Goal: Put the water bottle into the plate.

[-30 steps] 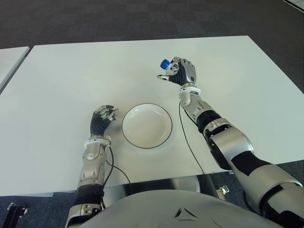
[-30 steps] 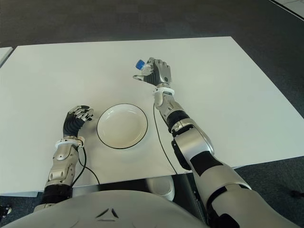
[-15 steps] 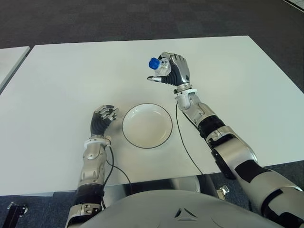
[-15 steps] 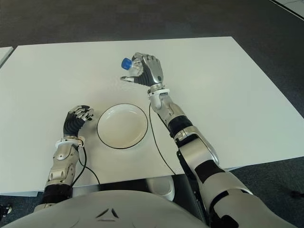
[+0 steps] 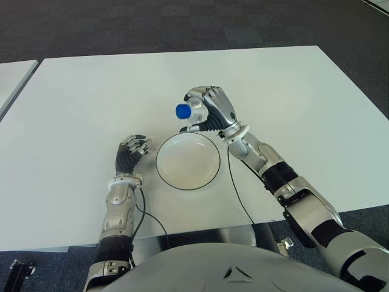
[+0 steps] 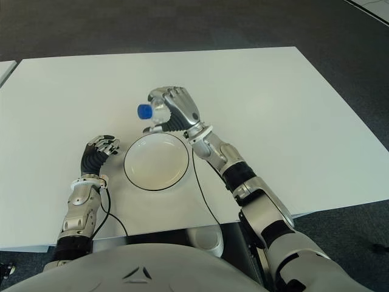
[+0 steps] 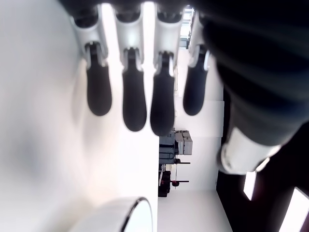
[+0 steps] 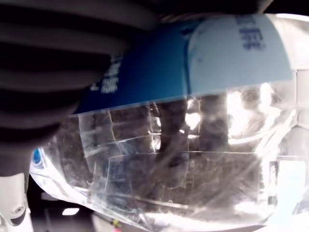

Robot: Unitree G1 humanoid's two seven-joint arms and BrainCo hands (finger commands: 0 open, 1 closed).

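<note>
My right hand (image 5: 209,111) is shut on the clear water bottle (image 5: 189,111), whose blue cap points to the left. It holds the bottle in the air just beyond the far rim of the white plate (image 5: 188,161), a black-edged plate near the table's front. In the right wrist view the bottle (image 8: 183,145) with its blue label fills the picture, with dark fingers wrapped over it. My left hand (image 5: 132,149) shows left of the plate, its fingers loosely curled and holding nothing.
The white table (image 5: 79,97) spreads wide on every side of the plate. A second table's corner (image 5: 11,76) shows at the far left. Dark carpet lies beyond the far edge. A black cable (image 5: 240,198) runs along my right forearm.
My right hand has carried the bottle from the far middle of the table leftward and toward me, to the plate's far rim. The left hand has not moved.
</note>
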